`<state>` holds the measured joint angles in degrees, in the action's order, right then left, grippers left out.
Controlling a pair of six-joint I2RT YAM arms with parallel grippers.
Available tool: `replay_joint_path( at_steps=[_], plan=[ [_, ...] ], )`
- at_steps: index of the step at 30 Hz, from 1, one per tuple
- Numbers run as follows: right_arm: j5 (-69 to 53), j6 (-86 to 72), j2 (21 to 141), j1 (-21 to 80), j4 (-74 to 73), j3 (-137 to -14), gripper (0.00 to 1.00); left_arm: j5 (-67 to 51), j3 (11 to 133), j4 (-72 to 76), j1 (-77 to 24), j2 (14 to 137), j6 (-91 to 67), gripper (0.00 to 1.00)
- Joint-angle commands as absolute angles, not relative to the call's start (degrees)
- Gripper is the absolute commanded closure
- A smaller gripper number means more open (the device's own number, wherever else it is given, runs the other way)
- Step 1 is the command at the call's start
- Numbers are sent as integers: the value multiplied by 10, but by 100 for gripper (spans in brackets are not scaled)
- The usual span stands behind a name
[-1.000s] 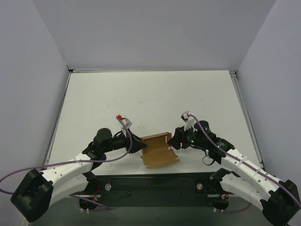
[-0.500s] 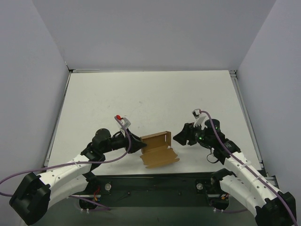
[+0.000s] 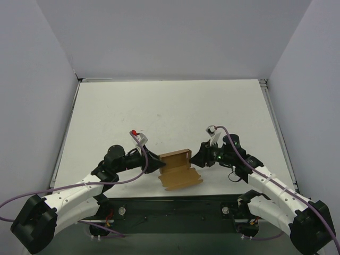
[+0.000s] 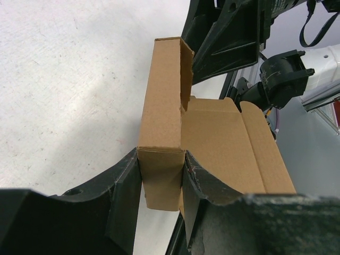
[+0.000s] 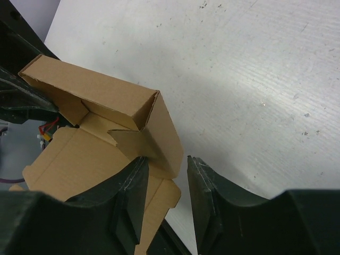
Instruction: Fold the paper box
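Note:
The paper box (image 3: pixel 179 169) is a brown cardboard piece, partly folded, held up above the table near the table's front edge between both arms. Its back wall stands up as a hollow strip (image 4: pixel 162 101); the flat lid panel (image 4: pixel 228 149) lies toward the front edge. My left gripper (image 3: pixel 160 164) is shut on the left end flap of that wall (image 4: pixel 161 180). My right gripper (image 3: pixel 195 159) is open at the box's right end; the end flap (image 5: pixel 164 143) sits between its fingers (image 5: pixel 132 183), close to the left one.
The white table (image 3: pixel 170 111) is walled by grey panels on three sides. The black front rail (image 3: pixel 175 204) runs just below the box. The right arm's body (image 4: pixel 234 32) shows beyond the box in the left wrist view.
My right gripper backed away to the right of the box, then came back in to its right end. The left gripper and the box stayed put.

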<state>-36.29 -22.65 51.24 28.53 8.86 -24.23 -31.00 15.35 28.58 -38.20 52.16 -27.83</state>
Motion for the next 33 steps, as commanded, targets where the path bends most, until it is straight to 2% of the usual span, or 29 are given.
replay_joint_path(
  at_steps=[1, 28, 33],
  plan=[
    [-370, -215, 524, 290, 143, -249, 64, -342, 155, 343, -381, 513, -278, 71],
    [-355, -199, 570, 296, 210, -257, 64, -396, 151, 394, -387, 521, -294, 72],
    [-294, -182, 563, 335, 193, -267, 66, -396, 152, 395, -388, 520, -296, 72]
  ],
)
